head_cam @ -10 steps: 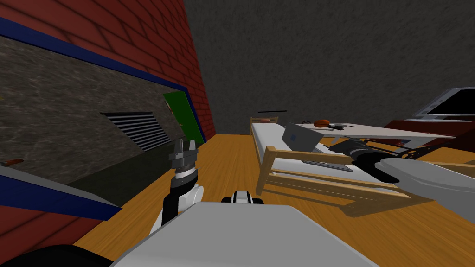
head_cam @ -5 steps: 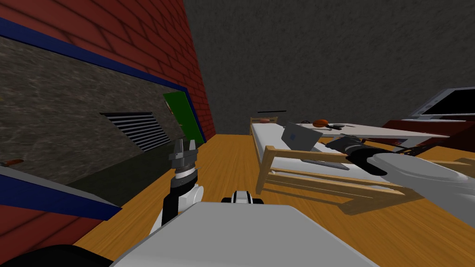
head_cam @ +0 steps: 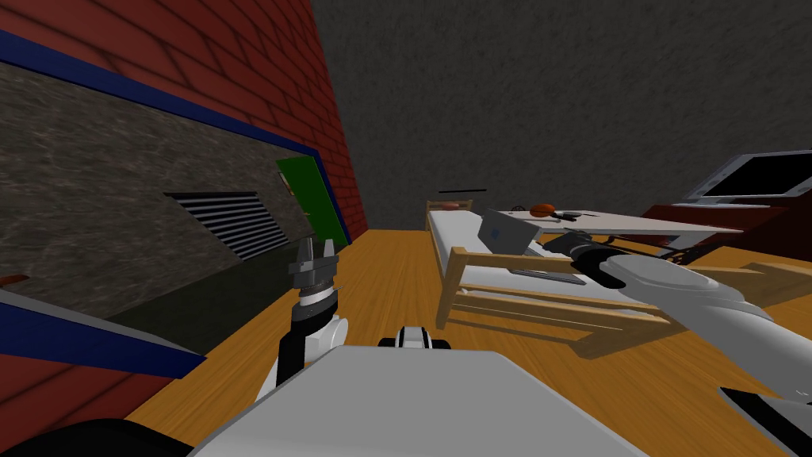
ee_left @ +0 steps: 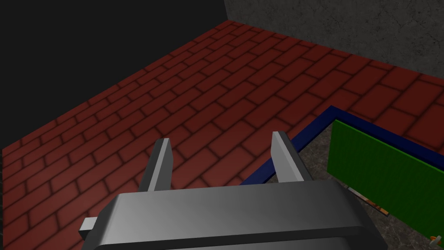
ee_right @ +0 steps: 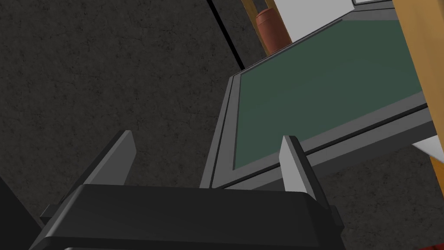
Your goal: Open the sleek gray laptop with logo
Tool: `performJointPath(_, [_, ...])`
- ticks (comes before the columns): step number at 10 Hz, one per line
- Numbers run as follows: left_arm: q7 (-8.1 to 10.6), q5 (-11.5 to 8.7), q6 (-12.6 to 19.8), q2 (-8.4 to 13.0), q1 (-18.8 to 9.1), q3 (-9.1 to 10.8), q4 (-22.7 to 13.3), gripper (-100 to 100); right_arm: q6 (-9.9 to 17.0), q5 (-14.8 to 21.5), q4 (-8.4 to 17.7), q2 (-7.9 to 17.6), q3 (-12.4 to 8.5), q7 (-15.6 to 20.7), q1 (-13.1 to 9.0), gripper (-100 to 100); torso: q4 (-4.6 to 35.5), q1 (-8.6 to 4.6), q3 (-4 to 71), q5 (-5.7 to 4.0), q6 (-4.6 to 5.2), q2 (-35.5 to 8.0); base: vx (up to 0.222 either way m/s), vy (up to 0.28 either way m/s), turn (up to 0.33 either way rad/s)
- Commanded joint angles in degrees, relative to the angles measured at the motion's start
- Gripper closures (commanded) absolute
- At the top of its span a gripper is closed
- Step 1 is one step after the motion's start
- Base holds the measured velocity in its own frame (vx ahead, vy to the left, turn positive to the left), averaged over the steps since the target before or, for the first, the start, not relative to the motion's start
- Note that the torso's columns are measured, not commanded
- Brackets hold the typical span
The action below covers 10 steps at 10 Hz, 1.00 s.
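Laptop lies on the bed, just behind the near wooden rail. Its lid stands partly raised, with the logo side toward the head camera. The right gripper reaches over the rail on the screen side. Its fingers are spread wide and grip nothing. In the wrist view the lid's edge and dark green screen sit just beyond the fingers, probably placed to push the lid further back. The left gripper is raised beside the brick wall, likewise spread and empty, apparently parked clear of the work.
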State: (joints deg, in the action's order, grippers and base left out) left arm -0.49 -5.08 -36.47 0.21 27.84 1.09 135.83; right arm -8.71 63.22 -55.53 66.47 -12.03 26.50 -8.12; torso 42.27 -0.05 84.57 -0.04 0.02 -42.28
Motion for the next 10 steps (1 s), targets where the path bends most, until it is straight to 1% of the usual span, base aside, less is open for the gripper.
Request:
performJointPath(1, [0.0, 0.0, 0.0, 0.0, 0.0, 0.0, 0.0, 0, -1.4, 0.9, 4.4, -0.7, 1.8, 1.3, -4.9, -100, 0.0, 0.03, 0.0, -0.04, 0.0, 0.0, -0.026, 0.007, 0.003])
performJointPath(2, [0.0, 0.0, 0.0, 0.0, 0.0, 0.0, 0.0, 0, -1.4, 0.9, 4.4, -0.7, 1.8, 1.3, -6.5, -100, 0.0, 0.05, 0.0, -0.02, -0.01, 0.0, -0.01, 0.005, 0.002])
performJointPath(3, [0.0, 0.0, 0.0, 0.0, 0.0, 0.0, 0.0, 0, -1.4, 0.9, 4.4, -0.7, 1.8, 1.3, -7.3, -100, 0.0, 0.05, 0.0, 0.02, -0.03, 0.1, 0.0, 0.0, 0.0])
performJointPath(4, [0.0, 0.0, 0.0, 0.0, 0.0, 0.0, 0.0, 0, -3.3, 2.6, 8.4, -1.7, 3.6, 2.9, -10.4, -100, 0.0, 0.04, 0.1, 0.03, -0.03, 0.1, -0.048, 0.002, -0.075])
performJointPath(5, [0.0, 0.0, 0.0, 0.0, 0.0, 0.0, 0.0, 0, -3.3, 2.6, 10.1, -1.7, 5.3, 2.9, -12.3, -100, 0.0, 0.04, 0.0, -0.02, -0.06, -0.1, -0.059, 0.009, -0.024])
performJointPath(7, [0.0, 0.0, 0.0, 0.0, 0.0, 0.0, 0.0, 0, -3.3, 2.6, 10.1, -1.7, 5.5, 2.9, -15.6, -100, 0.0, 0.07, 0.0, 0.06, -0.07, 0.0, -0.019, -0.001, 0.004])
performJointPath(8, [0.0, 0.0, 0.0, 0.0, 0.0, 0.0, 0.0, 0, -5.2, 4.3, 12.8, -2.7, 7.9, 4.4, -17.1, -100, 0.0, 0.09, 0.1, 0.08, -0.08, 0.1, -0.038, 0.002, -0.062])
performJointPath(9, [0.0, 0.0, 0.0, 0.0, 0.0, 0.0, 0.0, 0, -5.2, 4.3, 14.9, -2.7, 9.0, 4.4, -19.2, -100, 0.0, 0.05, 0.0, 0.02, -0.04, 0.0, -0.054, 0.006, -0.028])
performJointPath(10, [0.0, 0.0, 0.0, 0.0, 0.0, 0.0, 0.0, 0, -5.2, 4.3, 15.7, -2.7, 9.1, 4.4, -20.3, -100, 0.0, 0.04, 0.0, 0.02, -0.04, 0.0, -0.032, 0.002, 0.01])
